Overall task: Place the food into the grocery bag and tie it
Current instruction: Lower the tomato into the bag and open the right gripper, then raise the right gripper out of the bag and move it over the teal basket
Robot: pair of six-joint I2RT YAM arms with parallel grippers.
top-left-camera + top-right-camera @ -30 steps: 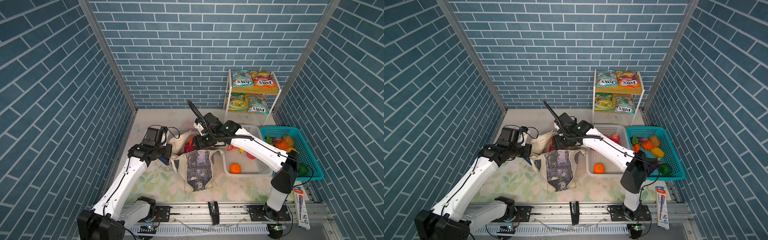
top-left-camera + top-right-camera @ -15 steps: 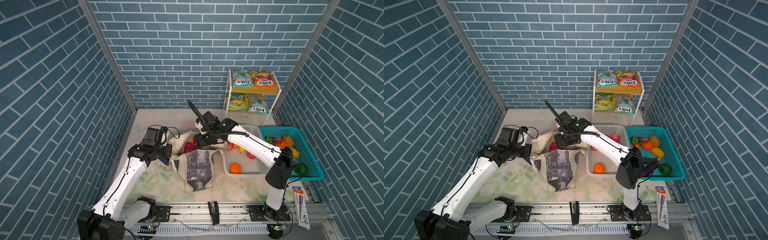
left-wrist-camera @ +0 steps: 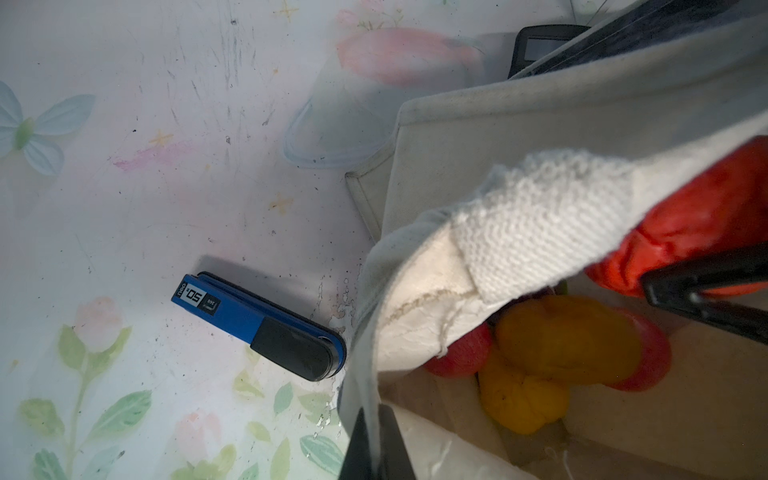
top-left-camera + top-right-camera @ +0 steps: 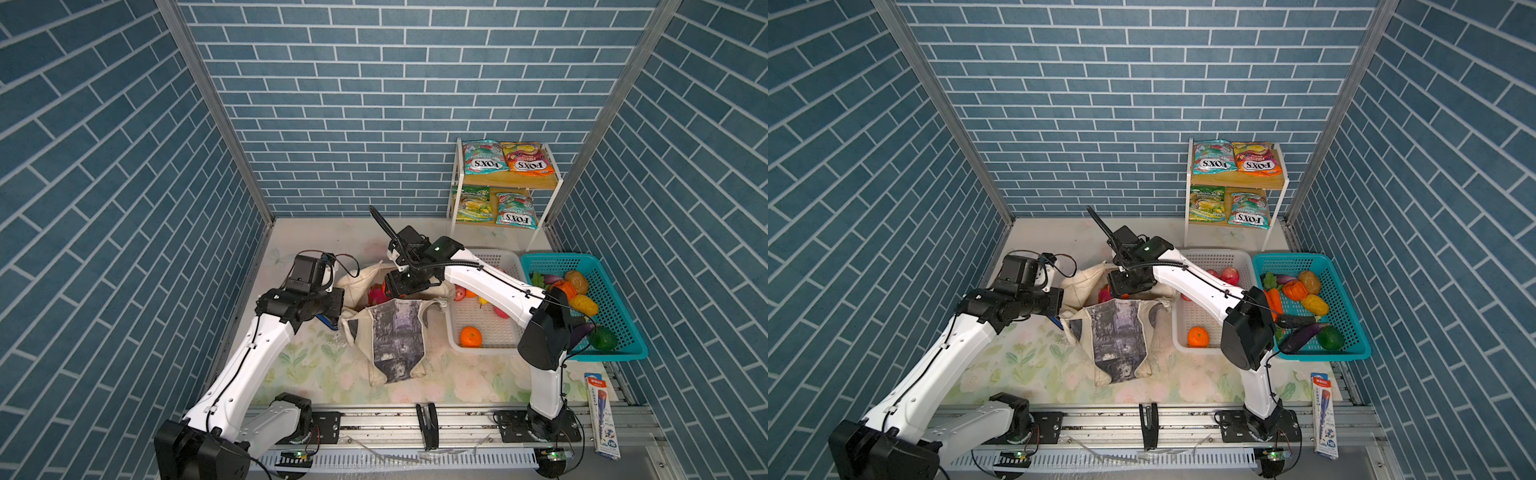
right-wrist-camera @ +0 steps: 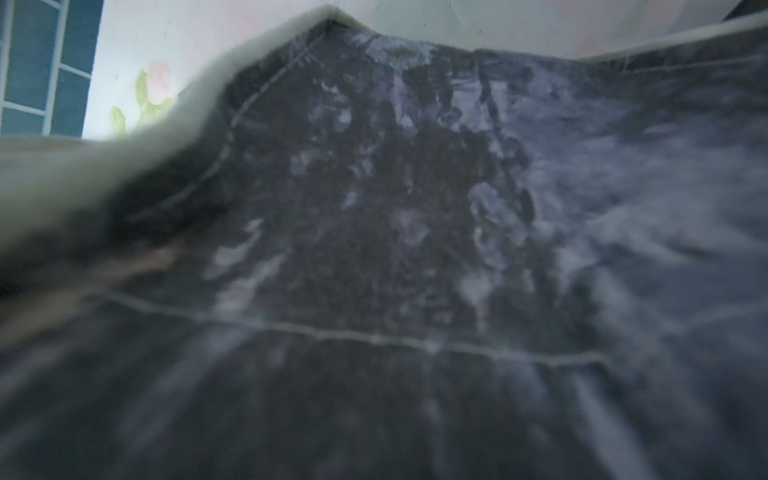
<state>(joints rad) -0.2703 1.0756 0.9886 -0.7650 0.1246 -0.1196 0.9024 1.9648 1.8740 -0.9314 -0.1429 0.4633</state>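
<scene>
Bag [image 4: 395, 345] lies slumped mid-table, print panel up, long axis running from the near edge to its mouth at the far end. Left gripper [image 3: 374, 451] is pinched on the mouth's left rim, holding it lifted. Right gripper [image 4: 398, 287] hangs right over that mouth; spread or clamped, can't tell from here. Inside the mouth: a red piece [image 3: 706, 216] and a yellow piece [image 3: 561, 345]. More food, I'd judge, waits off to that gripper's right in the white basket [image 4: 498, 253], the orange [image 4: 471, 336] for one, so the right arm is nearer.
</scene>
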